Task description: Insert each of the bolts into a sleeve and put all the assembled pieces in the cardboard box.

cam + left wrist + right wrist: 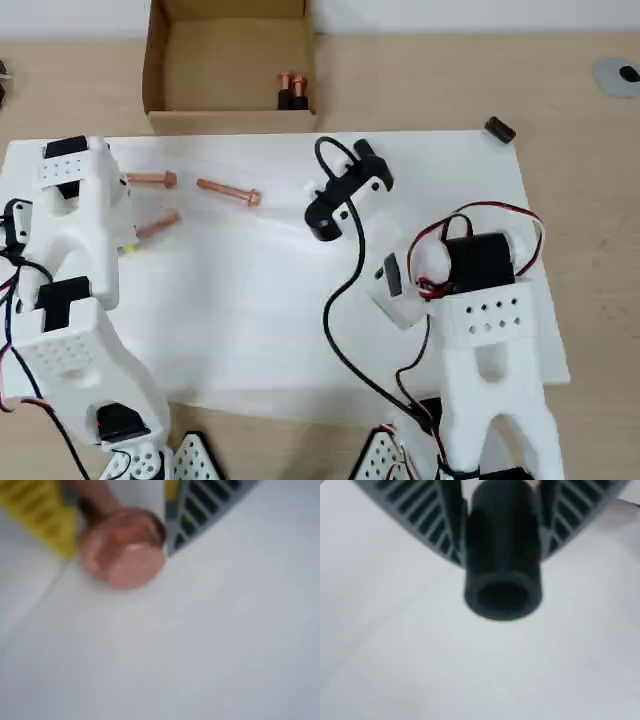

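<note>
My left gripper (133,233) is at the left of the white sheet, shut on a copper bolt (160,224) whose head (124,555) sticks out between the yellow finger (42,517) and the grey ribbed finger (200,505). Two more copper bolts (152,179) (228,191) lie on the sheet just beyond it. My right gripper (328,212) is near the sheet's middle, shut on a black sleeve (502,570) with its open bore facing the camera, low over the sheet. Another black sleeve (499,129) lies off the sheet's far right corner. The cardboard box (160,70) holds assembled pieces (292,90).
The white sheet (250,320) covers most of the wooden table. The right arm's black cable (345,290) loops over the sheet's middle. A grey disc (618,76) lies at the far right edge.
</note>
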### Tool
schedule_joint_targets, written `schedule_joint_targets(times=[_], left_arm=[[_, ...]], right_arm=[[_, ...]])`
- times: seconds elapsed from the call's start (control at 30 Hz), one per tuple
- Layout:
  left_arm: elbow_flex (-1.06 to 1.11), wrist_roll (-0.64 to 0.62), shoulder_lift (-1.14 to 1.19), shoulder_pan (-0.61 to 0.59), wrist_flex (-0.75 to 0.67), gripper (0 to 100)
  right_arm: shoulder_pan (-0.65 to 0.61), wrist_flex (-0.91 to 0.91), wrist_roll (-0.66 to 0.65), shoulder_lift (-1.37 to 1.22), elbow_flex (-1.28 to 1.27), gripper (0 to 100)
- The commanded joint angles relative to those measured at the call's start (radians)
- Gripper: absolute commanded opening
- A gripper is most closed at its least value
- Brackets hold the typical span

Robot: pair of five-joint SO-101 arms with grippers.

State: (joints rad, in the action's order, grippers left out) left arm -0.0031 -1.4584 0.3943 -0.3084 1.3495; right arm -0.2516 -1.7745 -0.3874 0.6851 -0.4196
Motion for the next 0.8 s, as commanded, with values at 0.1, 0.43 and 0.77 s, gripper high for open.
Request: schedule_joint_targets(times=[0.1, 0.43, 0.77], left_arm=[[-0.006, 0.043, -0.007, 0.006, 0.011, 1], [-0.213, 0.232, -0.008, 0.006, 0.203, 1], [-0.672, 0.643, -0.054, -0.003, 0.405, 1]], right_arm=[[-0.007, -0.012, -0.009, -0.001, 0.001, 1.2], [-0.007, -0.012, -0.009, -0.001, 0.001, 1.2], [-0.010, -0.012, -0.018, 0.002, 0.008, 1.2]])
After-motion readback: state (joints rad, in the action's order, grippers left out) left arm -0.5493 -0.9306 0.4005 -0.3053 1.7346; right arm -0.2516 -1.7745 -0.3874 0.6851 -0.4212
